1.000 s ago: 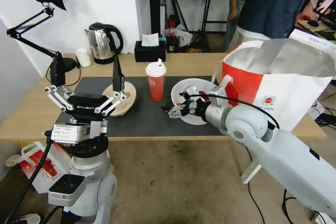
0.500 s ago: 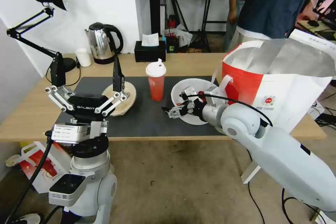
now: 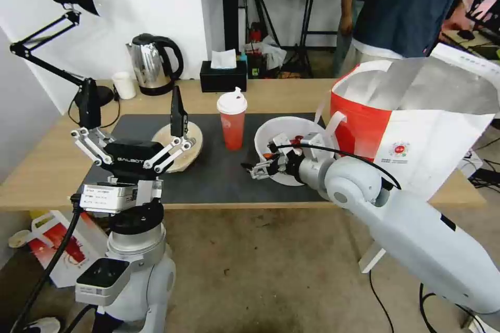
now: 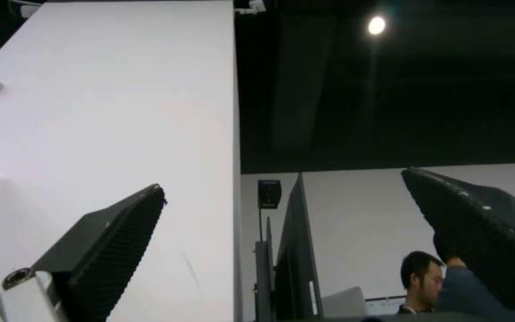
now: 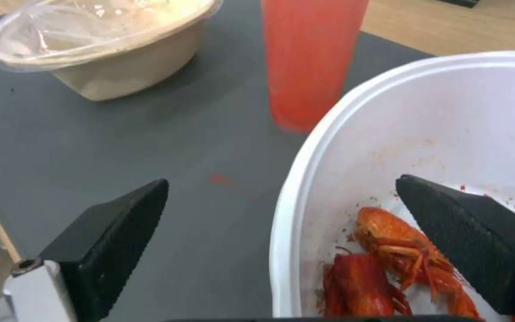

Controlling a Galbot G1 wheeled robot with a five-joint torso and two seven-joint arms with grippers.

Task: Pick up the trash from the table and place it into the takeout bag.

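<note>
Right claw is sitting spread at the near-left rim of the white bowl; in the right wrist view one finger is hanging inside over the crayfish shells, the other finger is outside over the black mat, so the rim is running between them. Looks like it's lining up a rim pinch, not clenched on anything yet

Left claw is parked in front of the table, pointing up, fingers wide apart, holding nothing, staying clear of the work

Farther back on the mat: beige bowl on the left, red cup standing upright mid-mat just beside the white bowl. All three trash items are sitting on the table, none bagged

Takeout bag is standing open at the table's right end, just beside the white bowl, mouth gaping so a short carry should do it

Versus a second ago: right arm is pushing in further, elbow shifting left, claw holding near the same rim spot. Left claw nudged slightly right. Bowls, cup, bag unmoved
</note>
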